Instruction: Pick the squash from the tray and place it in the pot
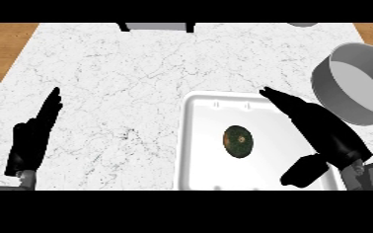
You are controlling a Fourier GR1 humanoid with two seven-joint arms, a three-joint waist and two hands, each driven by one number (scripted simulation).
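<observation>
Fingers [285,100] of my right hand [331,138] are stretched out straight and close together, slanting away from me and to the left, with the thumb [302,172] spread well apart below them. They hold nothing, and I cannot tell whether they touch anything. They hang over the right side of the white tray [191,143], with the tips near its far rim. The squash [238,141] lies on the tray floor to the left of these fingers, nearer to me than their tips and farther from me than the thumb. A clear strip of white tray shows between it and the hand. It looks like a dark green oval with a brownish patch in the middle. Its long axis runs roughly toward and away from me, and I cannot tell which end is the stem. The grey pot [331,86] stands on the desk [124,79] just right of the fingers, upright with its mouth open toward me, and its wall is close to the tray's far right corner. My left hand [29,143] rests far to the left of all this, over the marbled desk. Its fingers [51,106] are straight and pointing away from me, and they hold nothing.
</observation>
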